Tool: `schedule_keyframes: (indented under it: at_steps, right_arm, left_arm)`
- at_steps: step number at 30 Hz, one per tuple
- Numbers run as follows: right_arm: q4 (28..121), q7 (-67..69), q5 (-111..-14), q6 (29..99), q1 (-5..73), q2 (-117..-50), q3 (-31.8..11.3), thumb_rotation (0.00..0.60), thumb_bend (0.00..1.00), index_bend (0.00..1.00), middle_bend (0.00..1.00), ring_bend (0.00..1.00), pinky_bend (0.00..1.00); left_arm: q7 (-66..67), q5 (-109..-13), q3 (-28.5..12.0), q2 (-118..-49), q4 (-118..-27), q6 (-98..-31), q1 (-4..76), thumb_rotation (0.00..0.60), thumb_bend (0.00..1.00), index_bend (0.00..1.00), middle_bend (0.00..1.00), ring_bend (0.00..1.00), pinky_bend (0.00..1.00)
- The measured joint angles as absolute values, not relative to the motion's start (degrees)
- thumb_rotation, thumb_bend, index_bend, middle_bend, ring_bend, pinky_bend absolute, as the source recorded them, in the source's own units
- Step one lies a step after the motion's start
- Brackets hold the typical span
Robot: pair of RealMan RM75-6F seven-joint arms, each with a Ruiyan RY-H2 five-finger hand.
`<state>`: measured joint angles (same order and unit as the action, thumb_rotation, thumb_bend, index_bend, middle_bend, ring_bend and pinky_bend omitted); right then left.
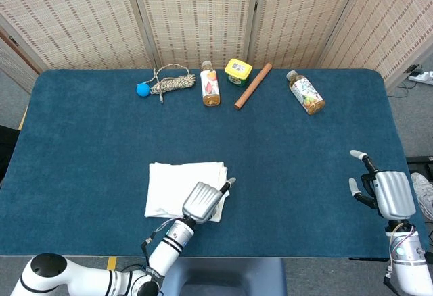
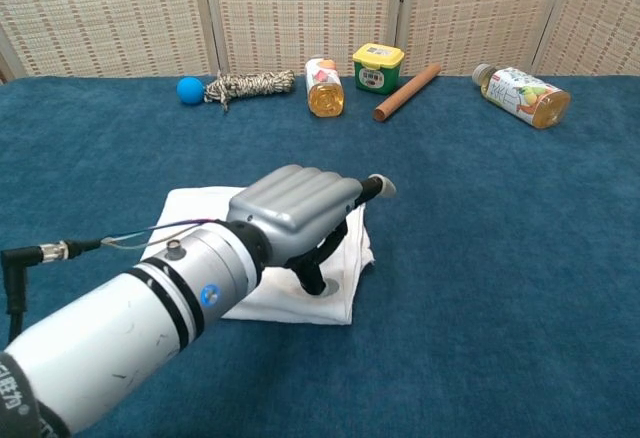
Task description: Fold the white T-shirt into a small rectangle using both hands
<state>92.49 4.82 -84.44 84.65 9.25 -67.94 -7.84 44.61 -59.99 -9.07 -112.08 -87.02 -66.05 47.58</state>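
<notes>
The white T-shirt (image 1: 169, 184) lies folded into a rough rectangle on the blue table, near the front edge and left of centre. My left hand (image 1: 204, 201) sits over the shirt's near right corner. In the chest view this left hand (image 2: 295, 213) has most fingers curled in, one finger pointing right, and the thumb pressing down on the T-shirt (image 2: 197, 210). It grips no cloth that I can see. My right hand (image 1: 385, 191) hovers at the table's right edge, far from the shirt, with its fingers apart and nothing in them.
Along the back of the table (image 1: 291, 161) lie a blue ball (image 1: 142, 89), a rope bundle (image 1: 172, 82), a bottle (image 1: 210, 84), a yellow-lidded jar (image 1: 238, 71), a wooden rod (image 1: 253, 85) and a second bottle (image 1: 305, 92).
</notes>
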Motion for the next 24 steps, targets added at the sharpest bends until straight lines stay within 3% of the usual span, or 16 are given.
schedule_keyframes:
  at_steps: [6,12,24]
  right_arm:
    - [92.85,4.95,-84.53,84.75,9.16,-66.47,-8.01,0.600,0.42,0.20,0.96,0.99,1.00]
    - [93.80,4.34,-84.43,82.72,9.42,-64.38,-7.41,0.600,0.42,0.20,0.86,0.86,0.99]
    - [92.52,3.42,-85.74,77.20,11.30,-61.72,-5.08,0.600,0.43,0.20,0.40,0.37,0.46]
  left_arm:
    - [41.45,-60.61,-10.41,-104.55,-93.63,-68.57,44.73,0.600,0.26,0.13,0.73,0.68,0.89]
    - [38.63,-61.07,-10.58,-95.34,-97.58,-72.39,40.15,0.600,0.26,0.14,0.63,0.56,0.80]
    - [28.56,-62.27,-8.49,-82.01,-97.19,-80.69,28.59,0.600,0.26,0.16,0.45,0.39,0.57]
